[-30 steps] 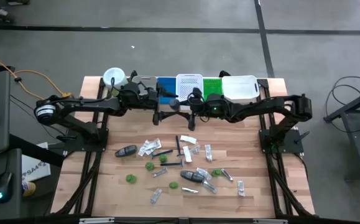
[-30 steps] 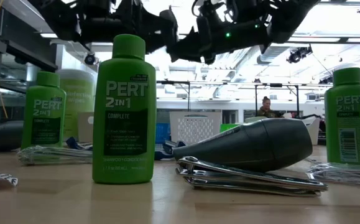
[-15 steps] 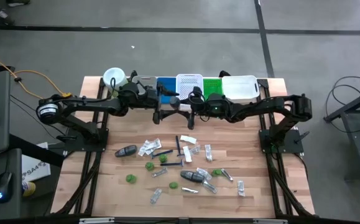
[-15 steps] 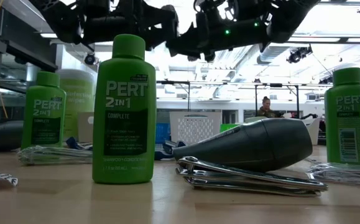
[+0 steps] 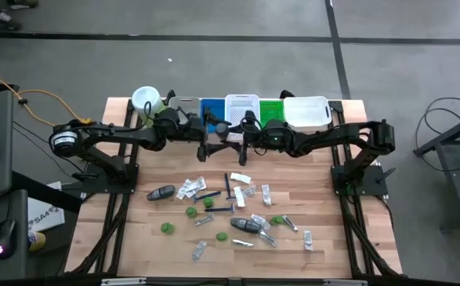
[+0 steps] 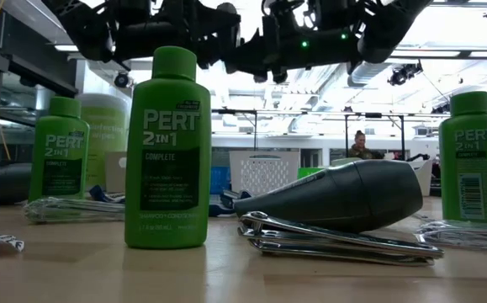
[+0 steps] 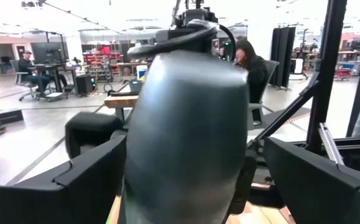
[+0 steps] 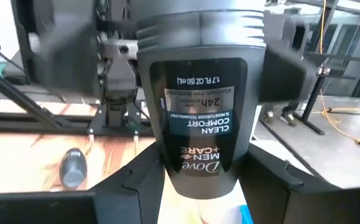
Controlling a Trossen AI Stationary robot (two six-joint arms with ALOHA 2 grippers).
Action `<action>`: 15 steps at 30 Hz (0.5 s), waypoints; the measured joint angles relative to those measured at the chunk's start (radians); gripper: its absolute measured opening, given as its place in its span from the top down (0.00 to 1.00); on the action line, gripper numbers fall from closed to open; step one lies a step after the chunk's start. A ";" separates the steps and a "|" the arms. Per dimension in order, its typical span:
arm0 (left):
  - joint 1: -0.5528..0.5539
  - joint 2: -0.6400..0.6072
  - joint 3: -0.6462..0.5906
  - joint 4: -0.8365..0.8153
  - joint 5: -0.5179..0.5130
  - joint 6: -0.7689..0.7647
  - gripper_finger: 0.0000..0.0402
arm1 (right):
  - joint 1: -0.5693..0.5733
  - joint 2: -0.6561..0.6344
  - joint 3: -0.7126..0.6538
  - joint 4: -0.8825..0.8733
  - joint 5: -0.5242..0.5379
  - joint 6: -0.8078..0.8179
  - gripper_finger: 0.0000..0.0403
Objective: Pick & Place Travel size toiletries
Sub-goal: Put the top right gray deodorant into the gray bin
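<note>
Both grippers meet above the far middle of the table, in front of the bins. Between them is a dark grey oblong Dove bottle, lifted clear. My left gripper comes from the table's left and my right gripper from its right; only the right is shut on the bottle. The other toiletries lie loose on the table's middle: two more grey pieces, small green bottles, clear sachets and dark sticks. My left gripper has one end of the grey bottle between its two open fingers, coming level from the table's left. The bottle is clear of the table. My right gripper pinches the same bottle on its labelled body between both fingers, level from the table's right. The ribbed end points up.
A row of bins stands along the far edge: blue, white, green and a white one. A pale-green jar stands at the far left. Metal nail clippers lie near the low camera. People sit in the room beyond.
Both grippers have risen a little together with the bottle between them, as the low view shows. The left arm has reached slightly farther toward the table's right. The toiletries on the table have not moved.
</note>
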 joint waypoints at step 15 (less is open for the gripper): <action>0.001 0.000 0.000 -0.012 -0.013 0.006 0.49 | 0.000 0.009 0.000 -0.008 -0.002 0.019 0.58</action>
